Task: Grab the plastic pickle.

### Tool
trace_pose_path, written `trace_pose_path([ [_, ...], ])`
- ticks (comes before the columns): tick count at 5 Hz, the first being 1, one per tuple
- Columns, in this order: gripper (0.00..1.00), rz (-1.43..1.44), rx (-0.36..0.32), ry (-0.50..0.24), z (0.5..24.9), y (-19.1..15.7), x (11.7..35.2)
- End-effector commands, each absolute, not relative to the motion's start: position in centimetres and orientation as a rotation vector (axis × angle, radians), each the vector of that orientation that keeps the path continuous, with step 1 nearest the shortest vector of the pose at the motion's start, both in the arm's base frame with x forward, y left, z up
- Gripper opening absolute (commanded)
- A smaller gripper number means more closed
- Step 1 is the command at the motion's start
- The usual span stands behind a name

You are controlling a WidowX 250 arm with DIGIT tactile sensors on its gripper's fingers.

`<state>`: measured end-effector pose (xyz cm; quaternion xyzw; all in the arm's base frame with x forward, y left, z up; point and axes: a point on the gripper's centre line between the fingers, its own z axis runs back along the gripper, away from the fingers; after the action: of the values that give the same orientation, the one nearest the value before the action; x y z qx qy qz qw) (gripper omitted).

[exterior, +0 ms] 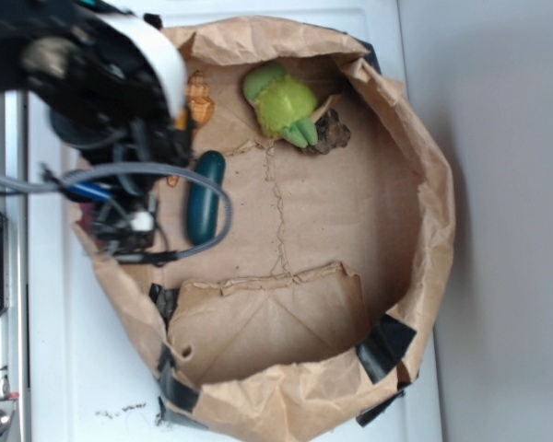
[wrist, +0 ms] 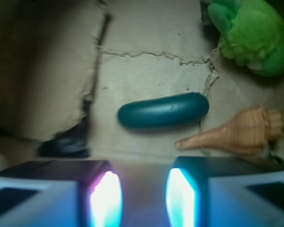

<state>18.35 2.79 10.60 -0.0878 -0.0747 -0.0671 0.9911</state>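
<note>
The plastic pickle (exterior: 205,196) (wrist: 164,110) is a glossy dark green sausage lying flat on the brown paper floor of the bag. In the wrist view it lies crosswise just beyond my gripper (wrist: 143,196), whose two fingers stand apart with only bare paper between them. The pickle is not touched. In the exterior view the arm covers the bag's left side and hides the fingertips; the pickle lies just right of the arm.
An orange-tan seashell (wrist: 239,133) (exterior: 199,98) lies close to the pickle's right end. A lime-green lumpy toy (wrist: 250,33) (exterior: 281,103) sits farther off. The rolled-down paper bag wall (exterior: 424,193) rings everything, with black tape (wrist: 68,142) at its creases.
</note>
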Motion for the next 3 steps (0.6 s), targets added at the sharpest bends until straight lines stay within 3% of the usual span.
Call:
trace_pose_path([
  [1, 1.0, -0.078, -0.172, -0.175, 11.7, 4.8, 19.6],
  [2, 1.0, -0.115, -0.139, -0.176, 10.5, 5.0, 21.2],
  [3, 1.0, 0.147, -0.169, -0.093, 10.9, 6.1, 23.9],
])
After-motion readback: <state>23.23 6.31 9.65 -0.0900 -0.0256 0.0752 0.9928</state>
